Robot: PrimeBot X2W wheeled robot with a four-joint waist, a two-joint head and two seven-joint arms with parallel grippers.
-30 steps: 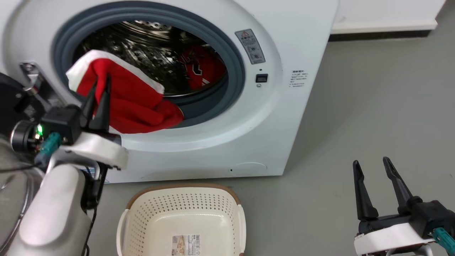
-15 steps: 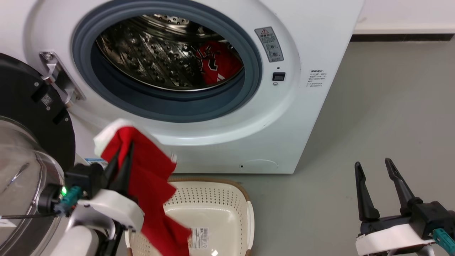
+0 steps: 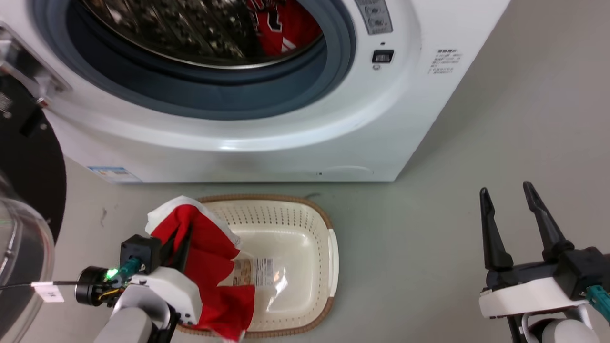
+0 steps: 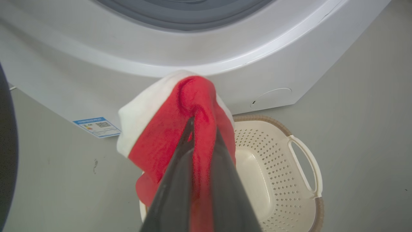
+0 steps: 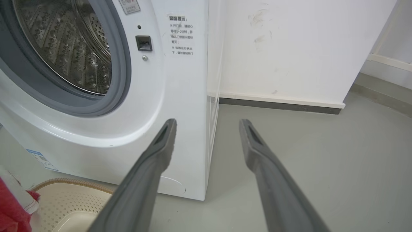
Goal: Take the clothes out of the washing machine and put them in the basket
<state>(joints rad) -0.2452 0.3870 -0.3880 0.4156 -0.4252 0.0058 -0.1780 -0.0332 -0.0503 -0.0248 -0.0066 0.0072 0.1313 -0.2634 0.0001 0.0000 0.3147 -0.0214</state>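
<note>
The left gripper (image 3: 177,240) held the red garment (image 3: 212,259) with the white edge, fingers closed on the fabric, over the left side of the basket (image 3: 286,212). The garment was not yet released. The jersey (image 3: 281,24) lay in the drum of the washing machine (image 3: 286,152). The right gripper (image 3: 506,190) stood with fingers spread and empty, well apart. Judged progress: about halfway, with one release and one further retrieval left.

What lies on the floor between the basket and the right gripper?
Only bare grey floor, seen in the head view, separates the basket from the right gripper.
</note>
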